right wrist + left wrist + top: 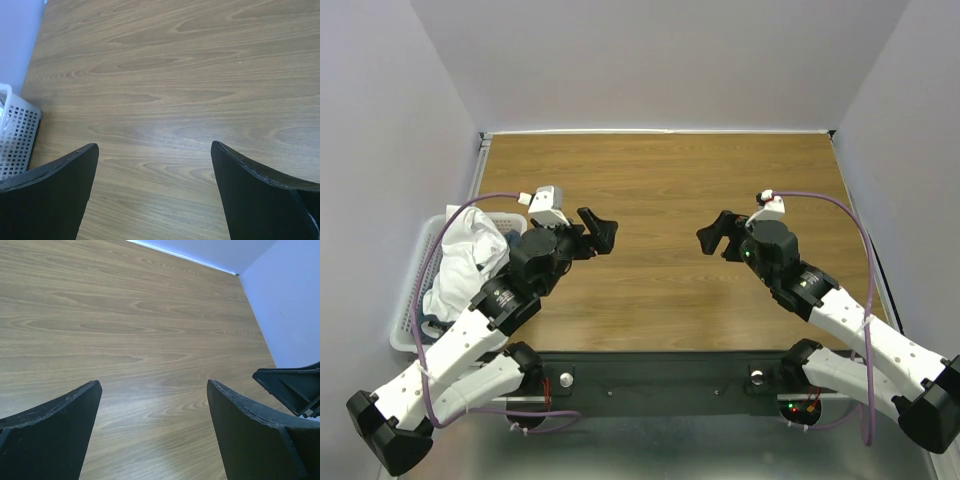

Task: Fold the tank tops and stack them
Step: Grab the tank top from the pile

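Note:
The tank tops lie bunched as white and grey cloth in the white lattice basket off the table's left edge. My left gripper is open and empty above the wooden table, right of the basket. My right gripper is open and empty, facing the left one across the middle of the table. In the left wrist view my open left gripper frames bare wood, with the right gripper's finger at the right edge. In the right wrist view my open gripper frames bare wood too.
The wooden table is walled by pale panels at the back and sides. The basket's corner shows in the right wrist view at the left. A purple cable loops from each wrist. The arm bases sit at the near edge.

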### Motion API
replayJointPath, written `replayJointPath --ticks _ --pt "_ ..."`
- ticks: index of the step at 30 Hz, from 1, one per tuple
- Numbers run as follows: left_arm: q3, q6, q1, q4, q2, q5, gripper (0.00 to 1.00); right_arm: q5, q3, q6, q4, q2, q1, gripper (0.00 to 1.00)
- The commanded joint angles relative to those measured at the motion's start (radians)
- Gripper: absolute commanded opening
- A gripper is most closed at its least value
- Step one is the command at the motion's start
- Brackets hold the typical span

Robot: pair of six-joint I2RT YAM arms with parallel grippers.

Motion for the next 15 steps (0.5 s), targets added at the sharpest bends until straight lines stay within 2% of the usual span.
replayJointPath --ticks 1,10,12,14,15 --pt "-0.009 -0.015 -0.002 0.012 -0.029 -0.03 0.99 0.004 0.031 -0.016 0.008 -0.02 0.001 1.0" --pt "0.011 -0.076 -0.002 -0.037 -0.02 -0.075 0.99 -0.003 0.038 -0.037 -0.016 0.008 0.001 1.0" --pt "0.047 -0.117 -0.002 -0.09 -0.003 -0.196 0.99 -0.011 0.051 -0.045 -0.019 0.015 0.0 1.0" --pt "0.126 -0.226 0.0 -0.251 0.022 -0.314 0.99 -0.014 0.06 -0.054 -0.025 0.023 0.0 1.0" --pt "0.157 -0.265 0.001 -0.314 0.037 -0.426 0.99 -0.014 0.063 -0.059 -0.025 0.024 0.001 1.0"
